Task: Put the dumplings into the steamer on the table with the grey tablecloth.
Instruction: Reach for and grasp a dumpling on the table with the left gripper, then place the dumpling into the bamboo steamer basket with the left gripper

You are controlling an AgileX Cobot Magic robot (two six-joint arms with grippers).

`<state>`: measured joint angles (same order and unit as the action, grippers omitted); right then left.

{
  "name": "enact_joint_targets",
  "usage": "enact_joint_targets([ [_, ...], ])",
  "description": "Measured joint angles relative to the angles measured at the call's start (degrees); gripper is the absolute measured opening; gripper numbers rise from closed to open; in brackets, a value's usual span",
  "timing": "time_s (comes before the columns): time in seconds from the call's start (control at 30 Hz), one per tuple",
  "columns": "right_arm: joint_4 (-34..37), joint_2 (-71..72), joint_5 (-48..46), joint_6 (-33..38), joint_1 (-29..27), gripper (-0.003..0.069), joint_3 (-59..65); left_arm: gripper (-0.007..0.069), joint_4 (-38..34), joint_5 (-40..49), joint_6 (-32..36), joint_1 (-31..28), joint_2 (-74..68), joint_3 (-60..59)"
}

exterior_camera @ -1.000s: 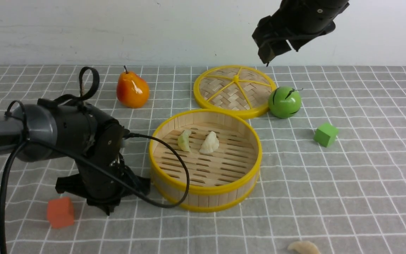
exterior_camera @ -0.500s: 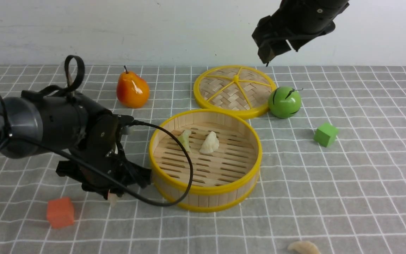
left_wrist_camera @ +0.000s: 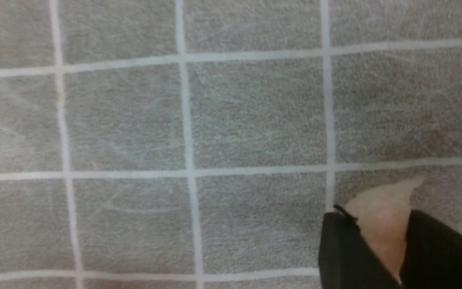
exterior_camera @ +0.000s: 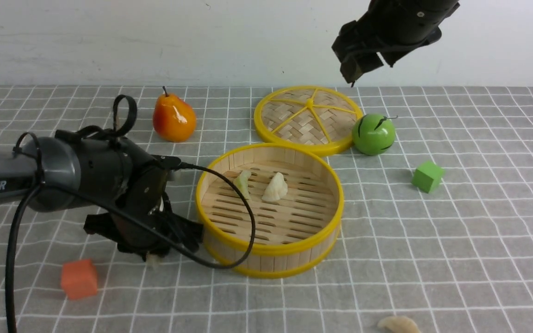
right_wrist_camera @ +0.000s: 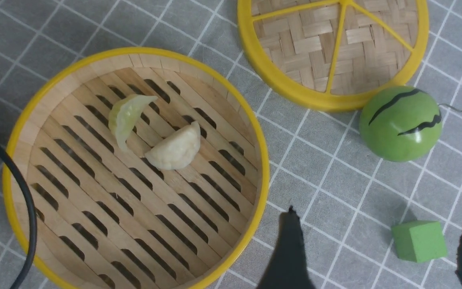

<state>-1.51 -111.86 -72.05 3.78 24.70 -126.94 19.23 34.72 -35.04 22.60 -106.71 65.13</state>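
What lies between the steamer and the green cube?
In the front view, only bare gridded tablecloth lies between the steamer and the green cube; the right wrist view also shows a gripper finger overlapping that side.

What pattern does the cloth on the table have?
The cloth is grey with a grid of thin white lines, best seen in the front view.

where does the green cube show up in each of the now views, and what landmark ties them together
front view: green cube on the grey cloth, right of the steamer, nearer the camera than the green round fruit
left wrist view: not in it
right wrist view: in the lower right, on the cloth between the dark gripper fingers
shared landmark: the white grid of the grey tablecloth, seen in all three
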Motion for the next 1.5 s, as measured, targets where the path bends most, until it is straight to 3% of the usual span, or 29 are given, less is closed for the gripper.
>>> enact_joint_targets([
  [0.17, -0.5, 0.0, 0.0, 0.0, 0.0, 0.0524, 0.0, 0.0154, -2.4, 5.5, 2.3, 0.0, 4.5, 2.3],
  [0.37, -0.5, 0.0, 0.0, 0.0, 0.0, 0.0524, 0.0, 0.0154, -17.5, 2.4, 11.9, 0.0, 11.8, 6.6],
  [0.47, -0.7, 0.0, 0.0, 0.0, 0.0, 0.0524, 0.0, 0.0154, -28.9, -0.6, 19.0, 0.2, 10.1, 8.2],
  [0.6, -0.6, 0.0, 0.0, 0.0, 0.0, 0.0524, 0.0, 0.0154, -35.3, -0.7, 25.6, 1.2, 4.4, 10.3],
  [0.8, -0.3, 0.0, 0.0, 0.0, 0.0, 0.0524, 0.0, 0.0185, -36.0, -0.7, 27.1, 1.8, -3.5, 15.0],
  [1.13, 3.9, 0.6, 0.0, 0.0, 0.0, 0.0524, 0.2, 0.044, -34.3, 5.1, 27.2, 1.8, -7.5, 20.7],
  [1.3, 4.9, 7.1, 0.2, 0.7, 0.0, 0.0524, 8.0, 0.0455, -31.7, 15.0, 27.2, 1.8, -3.7, 26.4],
  [1.5, 7.6, 16.0, 1.8, 2.2, 0.0, 0.0524, 34.3, 0.04, -29.7, 19.7, 27.2, 1.8, 9.0, 28.6],
])
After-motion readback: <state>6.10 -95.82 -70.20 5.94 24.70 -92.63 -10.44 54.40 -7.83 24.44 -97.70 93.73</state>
